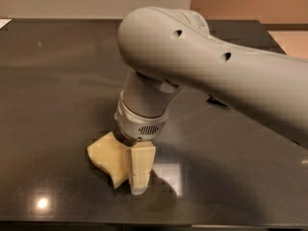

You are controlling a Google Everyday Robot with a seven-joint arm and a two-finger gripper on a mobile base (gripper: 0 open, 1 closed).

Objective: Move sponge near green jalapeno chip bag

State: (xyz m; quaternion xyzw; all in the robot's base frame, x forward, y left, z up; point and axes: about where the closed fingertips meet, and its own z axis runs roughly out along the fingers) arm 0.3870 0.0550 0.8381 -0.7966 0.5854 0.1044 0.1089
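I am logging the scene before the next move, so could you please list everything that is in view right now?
table: one, dark and glossy, fills most of the view
sponge: one, pale yellow, lying on the table near the front, left of centre
dark object: one, black, peeking out from under the arm right of centre, mostly hidden
white object: one, at the table's far left edge, cut off by the frame
arm: one, light grey, reaching in from the right
gripper: one, cream, pointing down at the table at the sponge's right side, overlapping it in this view
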